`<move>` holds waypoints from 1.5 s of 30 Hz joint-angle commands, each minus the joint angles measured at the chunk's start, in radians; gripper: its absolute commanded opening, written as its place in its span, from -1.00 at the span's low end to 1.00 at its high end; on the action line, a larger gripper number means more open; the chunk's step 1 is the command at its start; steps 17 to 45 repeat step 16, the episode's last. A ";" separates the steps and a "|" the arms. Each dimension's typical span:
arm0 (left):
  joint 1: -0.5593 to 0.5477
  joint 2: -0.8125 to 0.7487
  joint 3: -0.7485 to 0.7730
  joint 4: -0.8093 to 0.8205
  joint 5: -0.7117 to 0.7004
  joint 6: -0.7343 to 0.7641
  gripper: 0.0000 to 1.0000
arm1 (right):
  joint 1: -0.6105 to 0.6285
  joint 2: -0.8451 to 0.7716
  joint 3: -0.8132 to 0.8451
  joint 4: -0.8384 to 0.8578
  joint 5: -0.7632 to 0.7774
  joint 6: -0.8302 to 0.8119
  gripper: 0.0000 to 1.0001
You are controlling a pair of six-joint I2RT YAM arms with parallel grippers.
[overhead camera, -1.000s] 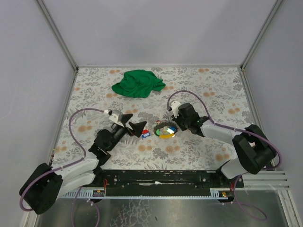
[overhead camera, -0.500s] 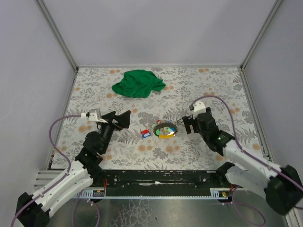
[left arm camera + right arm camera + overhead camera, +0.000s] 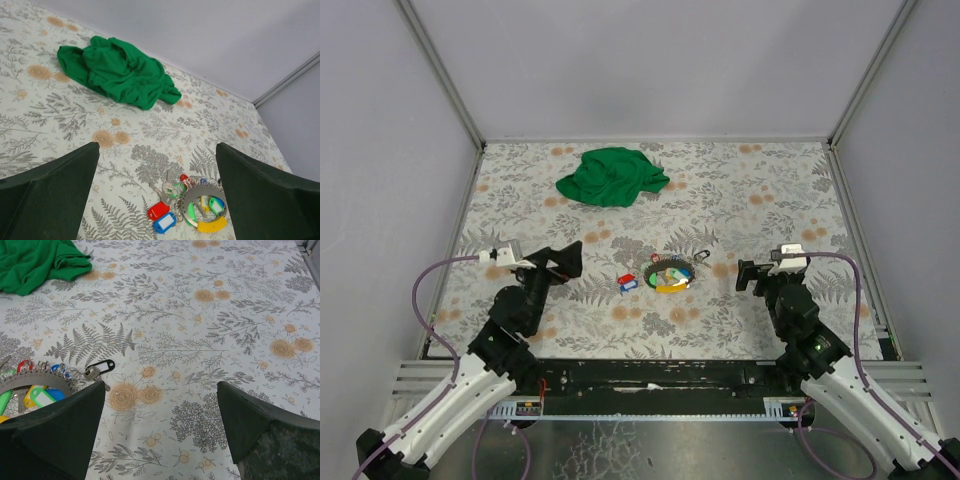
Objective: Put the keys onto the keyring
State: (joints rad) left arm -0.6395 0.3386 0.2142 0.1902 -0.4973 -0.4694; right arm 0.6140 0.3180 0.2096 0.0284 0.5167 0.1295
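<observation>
Both arms are now pulled back from centre, left end effector point(image 3: 558, 262) and right end effector point(image 3: 750, 276) spread apart and empty; keys point(image 3: 163, 222) lie bunched at the keyring point(image 3: 198, 191) mid-counter point(image 3: 770, 200), so threading looks finished or paused.

keys point(image 3: 665, 277) clustered centre; green cloth point(image 3: 611, 176) well beyond

green cloth point(image 3: 612, 176) | crumpled | far side of floral table point(image 3: 770, 210)

Two black arms point(image 3: 523, 302), white lower links point(image 3: 470, 385), purple cables point(image 3: 417, 295), dark wedge-shaped tool fingers point(image 3: 50, 195)
</observation>
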 commanded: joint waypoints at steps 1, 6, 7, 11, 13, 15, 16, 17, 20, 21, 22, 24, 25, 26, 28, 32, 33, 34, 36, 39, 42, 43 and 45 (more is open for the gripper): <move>-0.002 -0.027 -0.016 -0.057 -0.030 -0.020 1.00 | -0.005 -0.001 0.000 0.056 0.049 0.046 0.98; -0.002 -0.040 -0.028 -0.035 -0.017 -0.014 1.00 | -0.005 0.044 0.012 0.043 0.045 0.053 0.98; -0.001 -0.041 -0.030 -0.031 -0.008 -0.013 1.00 | -0.005 0.052 0.014 0.044 0.045 0.054 0.98; -0.002 -0.029 -0.040 -0.012 -0.001 -0.012 1.00 | -0.005 0.071 0.014 0.046 0.048 0.054 0.98; -0.002 -0.013 -0.037 0.001 0.027 0.000 1.00 | -0.004 0.075 0.013 0.051 0.048 0.053 0.98; -0.002 0.004 -0.030 0.005 0.038 0.003 1.00 | -0.004 0.077 0.011 0.054 0.048 0.051 0.98; -0.002 0.012 -0.027 0.003 0.039 0.000 1.00 | -0.005 0.078 0.011 0.055 0.048 0.050 0.98; -0.002 0.012 -0.027 0.003 0.039 0.000 1.00 | -0.005 0.078 0.011 0.055 0.048 0.050 0.98; -0.002 0.012 -0.027 0.003 0.039 0.000 1.00 | -0.005 0.078 0.011 0.055 0.048 0.050 0.98; -0.002 0.012 -0.027 0.003 0.039 0.000 1.00 | -0.005 0.078 0.011 0.055 0.048 0.050 0.98; -0.002 0.012 -0.027 0.003 0.039 0.000 1.00 | -0.005 0.078 0.011 0.055 0.048 0.050 0.98; -0.002 0.012 -0.027 0.003 0.039 0.000 1.00 | -0.005 0.078 0.011 0.055 0.048 0.050 0.98; -0.002 0.012 -0.027 0.003 0.039 0.000 1.00 | -0.005 0.078 0.011 0.055 0.048 0.050 0.98; -0.002 0.012 -0.027 0.003 0.039 0.000 1.00 | -0.005 0.078 0.011 0.055 0.048 0.050 0.98; -0.002 0.012 -0.027 0.003 0.039 0.000 1.00 | -0.005 0.078 0.011 0.055 0.048 0.050 0.98; -0.002 0.012 -0.027 0.003 0.039 0.000 1.00 | -0.005 0.078 0.011 0.055 0.048 0.050 0.98; -0.002 0.012 -0.027 0.003 0.039 0.000 1.00 | -0.005 0.078 0.011 0.055 0.048 0.050 0.98; -0.002 0.012 -0.027 0.003 0.039 0.000 1.00 | -0.005 0.078 0.011 0.055 0.048 0.050 0.98; -0.002 0.012 -0.027 0.003 0.039 0.000 1.00 | -0.005 0.078 0.011 0.055 0.048 0.050 0.98; -0.002 0.012 -0.027 0.003 0.039 0.000 1.00 | -0.005 0.078 0.011 0.055 0.048 0.050 0.98; -0.002 0.012 -0.027 0.003 0.039 0.000 1.00 | -0.005 0.078 0.011 0.055 0.048 0.050 0.98; -0.002 0.012 -0.027 0.003 0.039 0.000 1.00 | -0.005 0.078 0.011 0.055 0.048 0.050 0.98; -0.002 0.012 -0.027 0.003 0.039 0.000 1.00 | -0.005 0.078 0.011 0.055 0.048 0.050 0.98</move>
